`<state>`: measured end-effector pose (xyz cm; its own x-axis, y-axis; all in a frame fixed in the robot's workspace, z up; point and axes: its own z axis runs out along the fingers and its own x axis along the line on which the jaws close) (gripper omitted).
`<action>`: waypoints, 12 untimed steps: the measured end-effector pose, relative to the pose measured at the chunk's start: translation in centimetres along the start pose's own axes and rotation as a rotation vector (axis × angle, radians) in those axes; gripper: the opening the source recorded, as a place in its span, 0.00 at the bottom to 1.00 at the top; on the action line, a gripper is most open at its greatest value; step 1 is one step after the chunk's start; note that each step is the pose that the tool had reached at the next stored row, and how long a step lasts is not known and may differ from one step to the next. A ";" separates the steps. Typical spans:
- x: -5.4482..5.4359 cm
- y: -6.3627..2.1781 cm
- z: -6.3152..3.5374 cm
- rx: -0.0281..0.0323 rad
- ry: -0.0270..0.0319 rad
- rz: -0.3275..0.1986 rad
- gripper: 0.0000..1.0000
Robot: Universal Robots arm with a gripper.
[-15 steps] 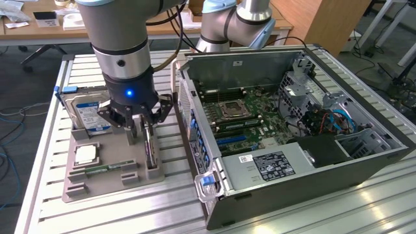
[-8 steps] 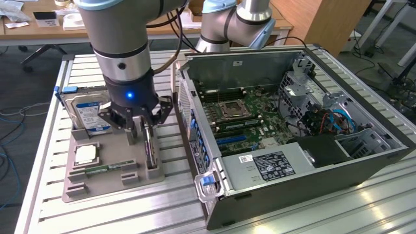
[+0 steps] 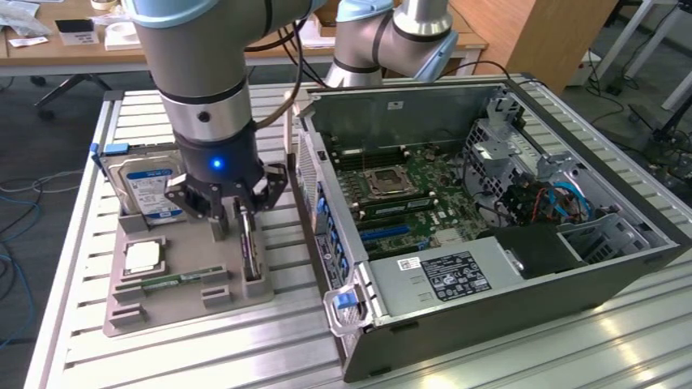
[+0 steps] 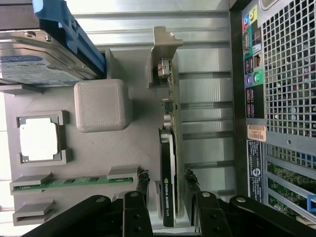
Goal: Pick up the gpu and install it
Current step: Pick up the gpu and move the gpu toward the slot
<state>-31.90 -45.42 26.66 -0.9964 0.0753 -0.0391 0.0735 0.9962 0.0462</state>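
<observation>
- My black two-finger gripper (image 4: 166, 174) hangs open at a narrow spread, one fingertip on each side of the gpu (image 4: 168, 197), a thin dark card with a green board edge and a silvery end bracket. Small gaps on both sides; no contact that I can see.
- The card stands on edge in its slot on the grey plastic parts tray (image 3: 173, 312), on the side nearest the open black computer case (image 3: 487, 243).
- Judgement: close on the flat faces, centred and square, or the card tilts in its slot.
- Edges: grey cube block (image 4: 102, 104) near one finger, case rear wall beyond the other, blue-labelled silver hard drive (image 3: 146, 182) toward the exterior view's left. Open room looks to lie straight above.
</observation>
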 end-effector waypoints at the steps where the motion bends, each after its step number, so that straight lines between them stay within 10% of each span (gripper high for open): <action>1: 0.0 0.00 0.04 0.0001 0.0002 0.000 0.42; 12: -0.3 -0.01 0.70 0.0000 0.0000 0.000 0.42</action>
<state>-31.56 -45.42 25.97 -0.9964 0.0753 -0.0392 0.0735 0.9962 0.0462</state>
